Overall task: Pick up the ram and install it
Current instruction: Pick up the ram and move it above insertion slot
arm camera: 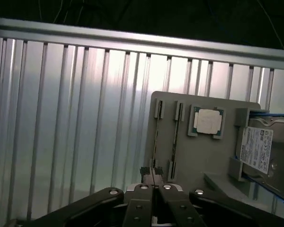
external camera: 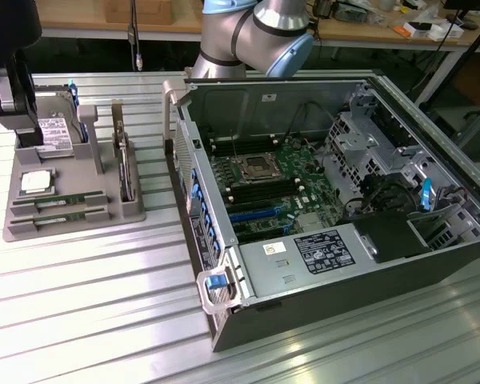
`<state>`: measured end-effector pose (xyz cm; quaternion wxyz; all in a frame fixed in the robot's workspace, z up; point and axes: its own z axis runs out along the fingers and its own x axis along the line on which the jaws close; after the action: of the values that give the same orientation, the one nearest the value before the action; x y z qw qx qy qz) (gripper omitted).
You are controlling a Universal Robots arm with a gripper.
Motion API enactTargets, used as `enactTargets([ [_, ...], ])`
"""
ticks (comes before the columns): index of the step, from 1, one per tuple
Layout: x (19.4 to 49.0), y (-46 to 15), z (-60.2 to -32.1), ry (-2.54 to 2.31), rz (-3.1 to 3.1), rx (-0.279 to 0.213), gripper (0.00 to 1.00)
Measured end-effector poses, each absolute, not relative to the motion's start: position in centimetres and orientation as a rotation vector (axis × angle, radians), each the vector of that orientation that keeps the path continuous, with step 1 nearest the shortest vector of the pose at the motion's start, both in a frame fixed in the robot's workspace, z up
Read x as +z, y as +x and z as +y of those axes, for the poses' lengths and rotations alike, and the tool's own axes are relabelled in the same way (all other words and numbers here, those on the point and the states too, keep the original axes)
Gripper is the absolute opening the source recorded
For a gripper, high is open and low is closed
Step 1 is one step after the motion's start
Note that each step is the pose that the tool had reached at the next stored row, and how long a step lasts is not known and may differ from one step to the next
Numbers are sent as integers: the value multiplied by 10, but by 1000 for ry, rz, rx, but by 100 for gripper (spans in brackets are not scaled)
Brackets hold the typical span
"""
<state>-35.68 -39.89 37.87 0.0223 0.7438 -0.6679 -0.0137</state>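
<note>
Thin green ram (external camera: 60, 199) edge-up in grey holder (external camera: 84, 180) slot, closed gripper (arm camera: 153, 174) nearby

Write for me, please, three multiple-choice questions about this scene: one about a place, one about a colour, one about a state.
1. Where does the holder stand, relative to the open computer case?
A. Inside it
B. At the exterior view's left of it
C. On top of it

2. What colour is the holder?
A. Red
B. Yellow
C. Grey

3. How is the end effector?
A. Shut
B. Open wide
C. Half open

Answers:
1 B: the holder sits on the table, beside the case's outer wall.
2 C: its body is plain grey.
3 A: its fingers meet in the wrist view, with no gap between them.
</note>
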Motion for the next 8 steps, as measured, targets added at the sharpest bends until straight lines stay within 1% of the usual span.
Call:
enactTargets([
  [8, 374, -341, -399, 2178, -2204, -46, 10],
])
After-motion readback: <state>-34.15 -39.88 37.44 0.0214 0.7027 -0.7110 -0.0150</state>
